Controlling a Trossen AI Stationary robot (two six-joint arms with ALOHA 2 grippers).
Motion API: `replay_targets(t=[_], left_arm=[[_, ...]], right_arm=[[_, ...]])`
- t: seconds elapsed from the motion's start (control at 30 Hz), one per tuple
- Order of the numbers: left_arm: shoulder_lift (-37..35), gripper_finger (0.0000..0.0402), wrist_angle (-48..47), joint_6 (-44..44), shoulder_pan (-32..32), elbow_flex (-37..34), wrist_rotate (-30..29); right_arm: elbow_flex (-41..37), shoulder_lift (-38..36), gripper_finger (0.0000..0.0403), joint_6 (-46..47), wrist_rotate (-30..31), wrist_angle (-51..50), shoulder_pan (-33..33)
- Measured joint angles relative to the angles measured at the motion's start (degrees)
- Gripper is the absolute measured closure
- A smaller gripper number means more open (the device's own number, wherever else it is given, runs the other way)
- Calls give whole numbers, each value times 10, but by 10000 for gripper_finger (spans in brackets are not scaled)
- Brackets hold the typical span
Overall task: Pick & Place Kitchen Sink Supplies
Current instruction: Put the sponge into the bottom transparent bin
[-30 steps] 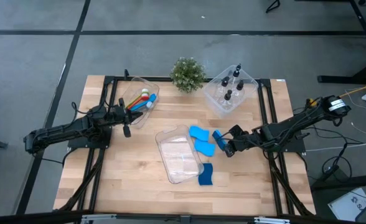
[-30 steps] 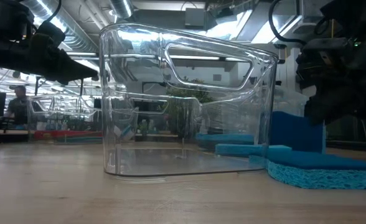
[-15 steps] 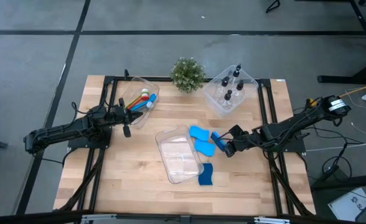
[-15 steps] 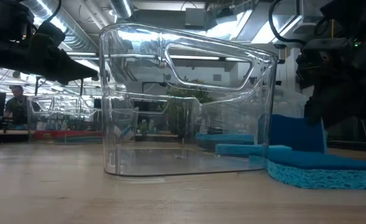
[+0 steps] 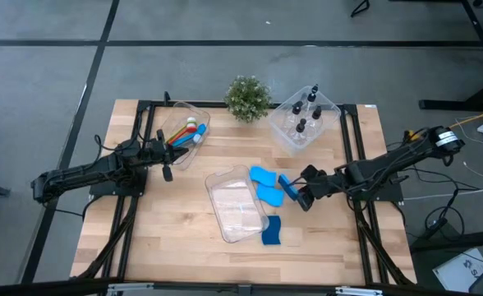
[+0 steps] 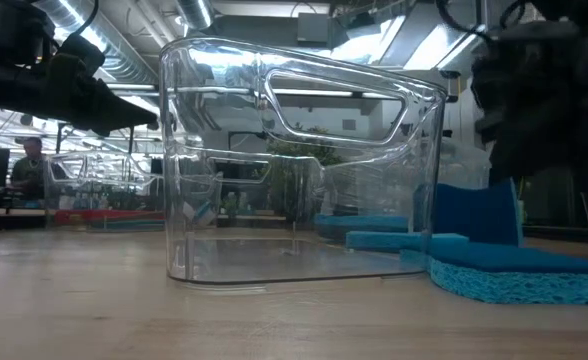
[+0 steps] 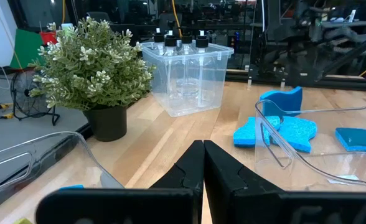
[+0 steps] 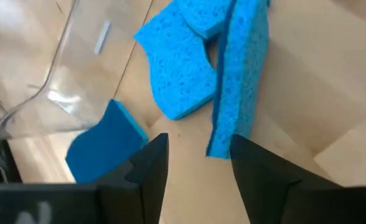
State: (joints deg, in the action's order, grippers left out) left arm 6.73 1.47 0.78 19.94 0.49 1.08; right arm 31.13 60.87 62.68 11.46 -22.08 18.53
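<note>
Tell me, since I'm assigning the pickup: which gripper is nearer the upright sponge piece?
Right. The right gripper sits right beside the upright sponge piece; the left gripper waits across the table by the brush bin.

No text, label, brand, number or sign can be read on anything here.

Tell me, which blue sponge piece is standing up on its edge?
The sponge piece right at the right gripper, standing upright on its edge. The other sponges lie flat beside the empty bin.

I saw a grey concrete floor (image 5: 52, 49) crossed by dark seams around the light wooden slatted table (image 5: 176, 247). Beyond it ran silver ceiling ducts (image 6: 79, 15) under bright overhead lights (image 6: 199, 12).
</note>
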Motion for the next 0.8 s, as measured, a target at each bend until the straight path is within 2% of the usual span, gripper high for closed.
replay_targets(t=[0.23,0.37,0.5,0.67,0.8], left_arm=[[0,400,0,0,0,0,0],[0,400,0,0,0,0,0],[0,400,0,0,0,0,0],[0,400,0,0,0,0,0],[0,400,0,0,0,0,0]], right_arm=[[119,0,245,-168,46,-203,-4],[153,0,251,-277,39,-235,1],[157,5,256,-370,34,-242,23],[157,40,268,-360,35,-186,61],[157,65,283,-238,23,-201,94]])
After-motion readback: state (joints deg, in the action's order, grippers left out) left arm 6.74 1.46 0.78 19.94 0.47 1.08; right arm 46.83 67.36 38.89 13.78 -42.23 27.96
